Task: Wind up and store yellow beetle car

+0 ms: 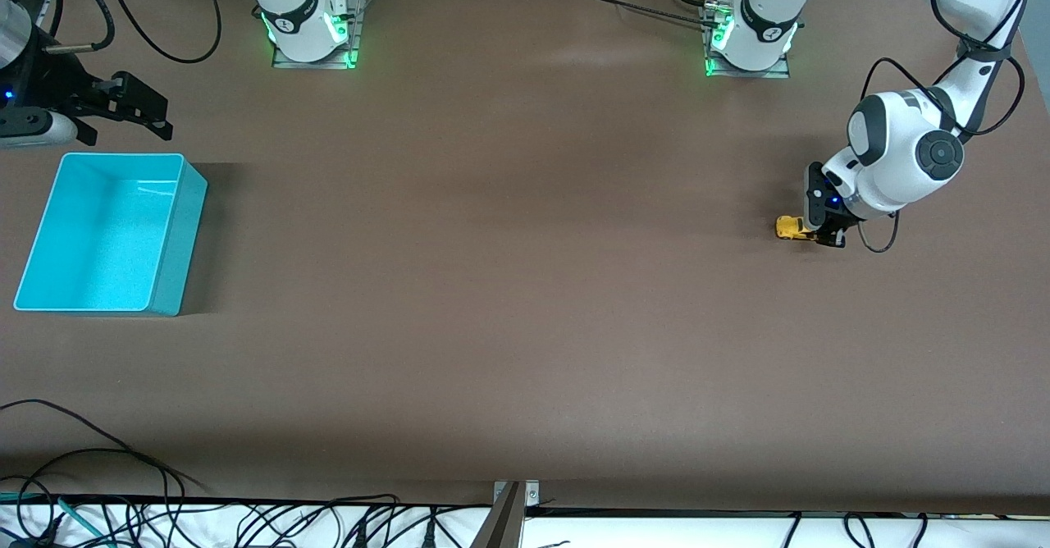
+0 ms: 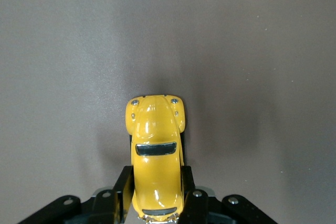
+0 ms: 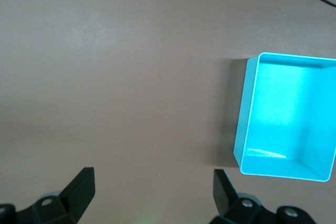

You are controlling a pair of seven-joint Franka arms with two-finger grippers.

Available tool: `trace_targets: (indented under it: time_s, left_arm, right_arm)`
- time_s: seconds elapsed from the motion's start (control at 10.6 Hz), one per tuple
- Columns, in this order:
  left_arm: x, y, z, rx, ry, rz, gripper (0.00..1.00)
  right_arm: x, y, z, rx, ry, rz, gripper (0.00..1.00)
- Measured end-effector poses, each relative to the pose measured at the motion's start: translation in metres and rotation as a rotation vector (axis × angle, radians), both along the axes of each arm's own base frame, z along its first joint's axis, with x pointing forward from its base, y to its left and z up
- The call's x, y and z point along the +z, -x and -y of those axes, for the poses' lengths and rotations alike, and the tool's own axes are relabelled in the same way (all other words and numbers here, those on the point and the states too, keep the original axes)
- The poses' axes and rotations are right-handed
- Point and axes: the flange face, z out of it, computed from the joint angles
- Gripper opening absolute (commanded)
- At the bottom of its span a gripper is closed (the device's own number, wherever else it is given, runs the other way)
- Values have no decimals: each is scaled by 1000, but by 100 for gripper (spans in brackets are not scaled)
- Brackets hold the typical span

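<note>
yellow beetle car (image 2: pixel 155 161) | we see it glossy, upright on its wheels | rear clamped between left tool (image 2: pixel 156 195) fingers

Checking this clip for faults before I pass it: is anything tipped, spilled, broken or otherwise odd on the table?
Nothing stands out. The yellow toy car sits upright on its wheels on the table, with the left claw shut on its sides. The turquoise bin stands upright, empty, at the right arm's end, where the right claw waits open.

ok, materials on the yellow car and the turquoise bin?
Yellow beetle car: glossy painted body, sharp highlights along the roof; die-cast metal or hard plastic, can't tell which. Turquoise bin: likely molded plastic, with thin uniform walls, rounded corners and a soft sheen on the floor.
</note>
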Motion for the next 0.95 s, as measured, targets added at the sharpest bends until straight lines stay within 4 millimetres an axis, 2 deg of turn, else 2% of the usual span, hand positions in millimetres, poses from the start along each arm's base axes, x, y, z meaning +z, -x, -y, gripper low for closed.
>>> trace_targets:
  time_s: [0.38, 0.95]
  left_arm:
    - [0, 0, -2, 26, 14, 2, 0]
    - [0, 2, -18, 75, 22, 5, 0]
  right_arm:
    - [0, 0, 1, -2, 0, 0, 100]
    - [0, 3, 1, -1, 1, -17, 100]
